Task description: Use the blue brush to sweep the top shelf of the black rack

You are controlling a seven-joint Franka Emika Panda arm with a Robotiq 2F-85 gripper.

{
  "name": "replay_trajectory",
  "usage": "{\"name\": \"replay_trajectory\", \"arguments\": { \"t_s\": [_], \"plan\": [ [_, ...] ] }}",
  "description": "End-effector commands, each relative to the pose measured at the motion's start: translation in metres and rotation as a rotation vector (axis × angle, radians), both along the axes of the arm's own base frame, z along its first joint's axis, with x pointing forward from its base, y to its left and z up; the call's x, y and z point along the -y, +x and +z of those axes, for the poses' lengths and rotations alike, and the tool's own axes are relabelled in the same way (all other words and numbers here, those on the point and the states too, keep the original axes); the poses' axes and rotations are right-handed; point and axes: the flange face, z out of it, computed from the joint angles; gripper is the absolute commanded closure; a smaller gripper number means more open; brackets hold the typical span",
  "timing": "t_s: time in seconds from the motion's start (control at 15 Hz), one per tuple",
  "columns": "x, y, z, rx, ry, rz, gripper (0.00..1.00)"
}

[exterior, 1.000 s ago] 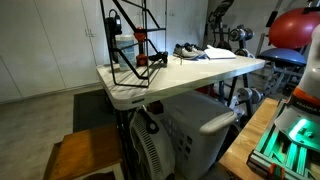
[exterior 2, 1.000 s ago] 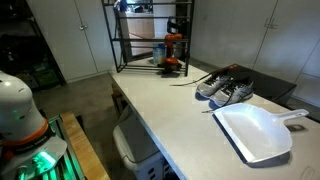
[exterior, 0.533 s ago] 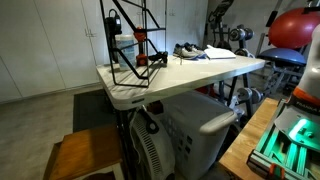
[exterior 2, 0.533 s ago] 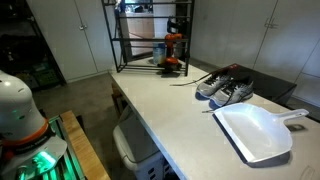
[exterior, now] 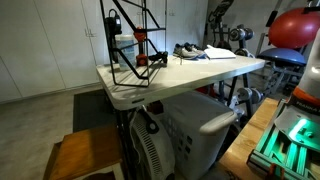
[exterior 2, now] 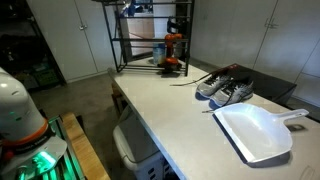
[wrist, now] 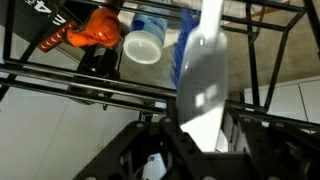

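- The end effector [wrist: 200,138] is clamped on the white head of the blue brush [wrist: 186,50]. In the wrist view the head sits between the dark fingers and the blue bristles point away from the wrist.
- The brush is held up at the top of the black rack [exterior 2: 117,40], which stands at the far end of the worktop [exterior 2: 170,110]. I cannot tell whether the bristles touch the wires.
- Through the wires I see an orange object [wrist: 100,25] and a white-and-blue container [wrist: 143,45] on a lower tier.
- The rack looks light and open. If a stroke presses hard or catches a brace, it could slide or tip.
- Bristles could snag between the thin wires, and the smooth head might then twist in the grip.
- Anything swept off would likely drop through onto the items below.
- A low pass could knock the fingers against the top frame.
- The shoes [exterior 2: 225,88] and the white dustpan [exterior 2: 255,130] lie well apart from the rack and seem out of harm's way.
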Motion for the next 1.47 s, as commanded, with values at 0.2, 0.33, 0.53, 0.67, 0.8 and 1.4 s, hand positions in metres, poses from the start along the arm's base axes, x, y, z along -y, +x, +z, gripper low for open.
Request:
{"name": "replay_trajectory", "arguments": {
  "t_s": [0.2,0.33,0.53,0.67,0.8,1.4],
  "plan": [
    [0.052,0.004,-0.002,-0.044,0.056,-0.155,0.81],
    [0.075,0.011,-0.006,-0.067,0.075,-0.208,0.81],
    [0.111,0.024,-0.017,-0.094,0.094,-0.316,0.81],
    [0.131,0.031,-0.021,-0.100,0.118,-0.371,0.81],
    [0.148,0.035,-0.022,-0.104,0.137,-0.434,0.81],
    [0.209,0.031,0.005,-0.067,0.247,-0.617,0.81]
  ]
}}
